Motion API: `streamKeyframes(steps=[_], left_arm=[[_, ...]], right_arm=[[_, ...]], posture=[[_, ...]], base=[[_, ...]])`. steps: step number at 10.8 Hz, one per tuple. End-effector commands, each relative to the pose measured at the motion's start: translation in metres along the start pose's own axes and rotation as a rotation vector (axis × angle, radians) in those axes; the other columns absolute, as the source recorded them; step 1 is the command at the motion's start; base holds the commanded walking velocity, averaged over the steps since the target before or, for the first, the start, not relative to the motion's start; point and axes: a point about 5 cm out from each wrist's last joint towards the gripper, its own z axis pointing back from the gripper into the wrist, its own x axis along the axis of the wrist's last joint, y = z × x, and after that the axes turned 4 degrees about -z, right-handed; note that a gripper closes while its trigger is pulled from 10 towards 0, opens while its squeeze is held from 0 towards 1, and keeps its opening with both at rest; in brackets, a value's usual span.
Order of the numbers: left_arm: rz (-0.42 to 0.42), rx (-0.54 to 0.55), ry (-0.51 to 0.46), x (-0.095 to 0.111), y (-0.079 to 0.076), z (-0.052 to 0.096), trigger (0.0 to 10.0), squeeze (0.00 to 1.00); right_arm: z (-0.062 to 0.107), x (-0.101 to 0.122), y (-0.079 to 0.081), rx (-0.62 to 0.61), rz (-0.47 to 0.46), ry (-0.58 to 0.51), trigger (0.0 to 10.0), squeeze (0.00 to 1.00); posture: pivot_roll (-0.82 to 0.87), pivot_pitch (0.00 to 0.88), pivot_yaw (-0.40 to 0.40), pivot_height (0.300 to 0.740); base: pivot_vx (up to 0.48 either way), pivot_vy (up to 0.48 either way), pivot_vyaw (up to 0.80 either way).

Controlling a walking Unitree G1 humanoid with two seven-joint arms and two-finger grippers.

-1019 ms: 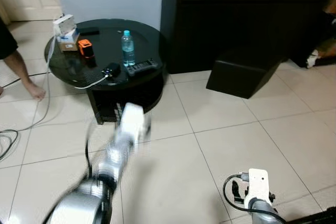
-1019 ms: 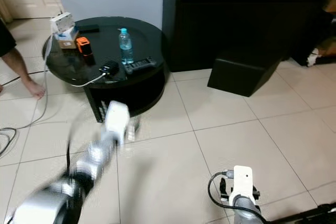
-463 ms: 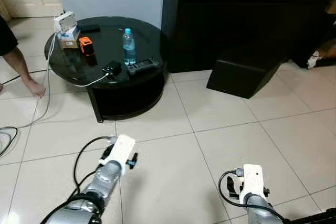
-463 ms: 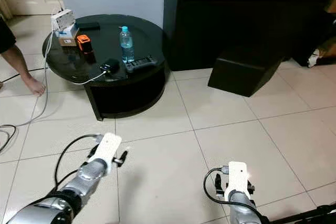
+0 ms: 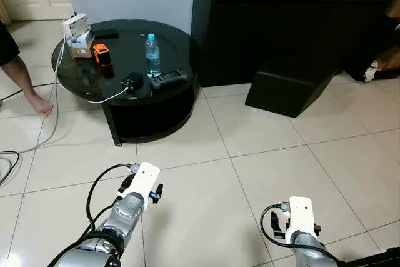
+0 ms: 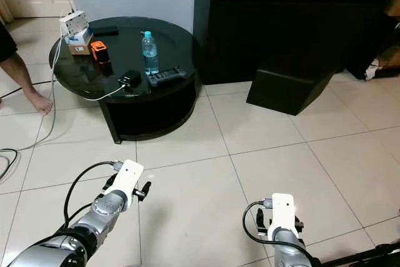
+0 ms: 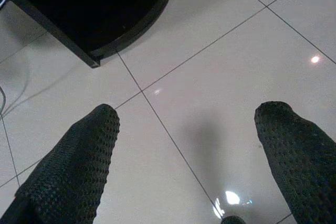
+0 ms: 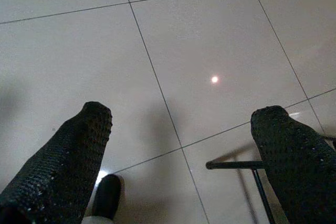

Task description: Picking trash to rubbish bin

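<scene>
Black-fingered left end effector (image 7: pixel 184 150) dropped low, spread empty; right end effector (image 8: pixel 181 145) also spread empty; bottle (image 5: pixel 152 56) unreached on counter (image 5: pixel 178 51).

Bottle (image 5: pixel 152 56) on table (image 5: pixel 169 42), ahead-left

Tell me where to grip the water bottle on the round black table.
Grip the water bottle around its clear mid-body, below the blue cap, coming from the robot-facing table edge. It stands upright, with the remote just in front, so approach above that.
</scene>
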Motion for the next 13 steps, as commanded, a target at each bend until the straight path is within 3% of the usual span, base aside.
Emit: streamKeyframes(steps=[1, 5, 8, 13], left_arm=[[-0.007, -0.011, 0.025, -0.006, -0.006, 0.002, 10.0, 0.0], [0.052, -0.096, 0.081, -0.018, -0.019, 0.004, 10.0, 0.0], [-0.009, -0.17, 0.122, -0.031, -0.032, 0.01, 10.0, 0.0], [-0.037, -0.169, 0.128, -0.032, -0.031, 0.01, 10.0, 0.0]], right_arm=[[0.001, -0.004, -0.006, -0.009, 0.023, 0.019, 10.0, 0.0], [0.005, -0.018, -0.003, 0.0, 0.033, 0.052, 10.0, 0.0], [0.01, -0.031, -0.004, 0.001, 0.052, 0.09, 10.0, 0.0], [0.014, -0.039, -0.006, 0.005, 0.037, 0.108, 10.0, 0.0]], posture=[[0.24, 0.017, -0.104, 0.74], [0.24, 0.017, -0.104, 0.74], [0.23, 0.014, -0.098, 0.74], [0.22, 0.014, -0.097, 0.74]], base=[[0.0, 0.0, 0.0], [0.0, 0.0, 0.0], [0.0, 0.0, 0.0], [0.0, 0.0, 0.0]])
